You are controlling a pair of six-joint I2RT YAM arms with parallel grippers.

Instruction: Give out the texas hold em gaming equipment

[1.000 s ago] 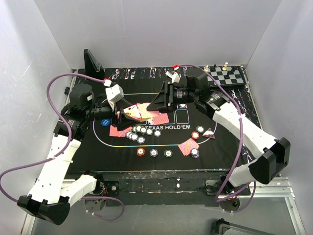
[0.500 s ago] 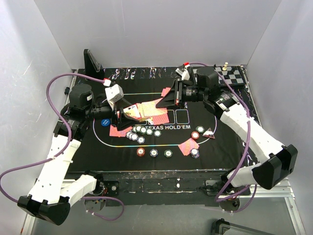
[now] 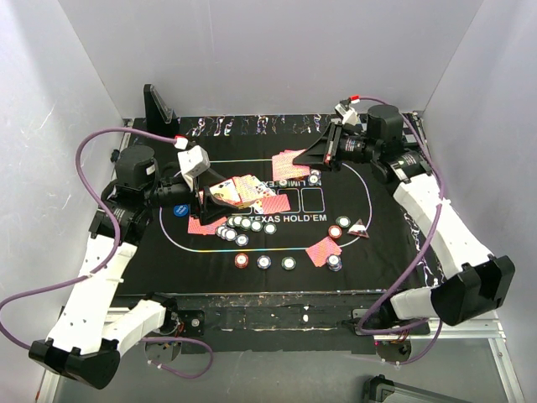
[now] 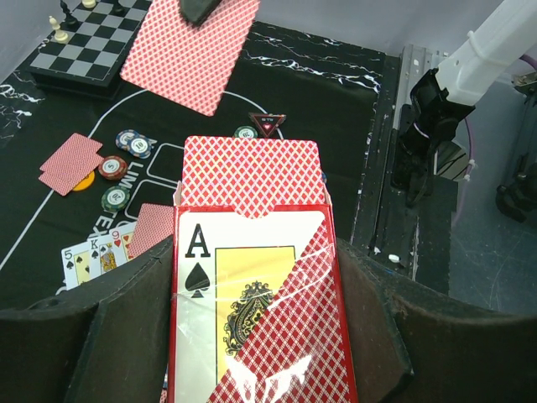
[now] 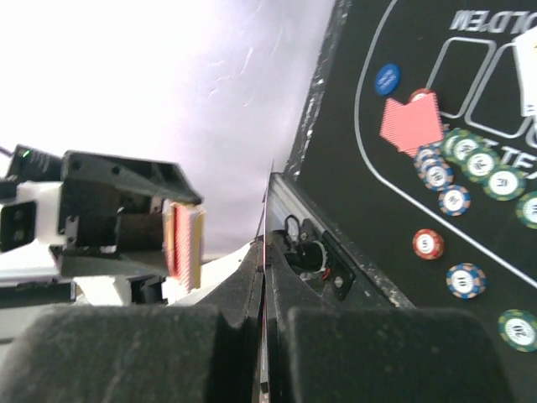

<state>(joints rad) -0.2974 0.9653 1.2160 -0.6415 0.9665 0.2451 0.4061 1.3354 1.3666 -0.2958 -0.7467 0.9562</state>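
My left gripper (image 3: 216, 196) is shut on a red card box (image 4: 252, 277) with an ace of spades on its face; red-backed cards stick out of its top. My right gripper (image 3: 321, 156) is shut on a red-backed card (image 3: 290, 165), held above the mat's far middle; the wrist view shows it edge-on between the pads (image 5: 265, 252). That card also shows in the left wrist view (image 4: 193, 50). On the mat lie card pairs (image 3: 201, 225) (image 3: 323, 250), several poker chips (image 3: 247, 224) (image 3: 264, 262), a blue button disc (image 3: 179, 210) and a dark triangular marker (image 3: 359, 227).
The black felt mat (image 3: 386, 252) covers the table. A chessboard (image 3: 401, 132) with pieces sits at the far right, partly behind the right arm. A black stand (image 3: 158, 107) is at the far left. White walls enclose three sides.
My right gripper has pulled back to the far right, away from the card box, carrying a red-backed card. The left gripper has stayed put with the box.
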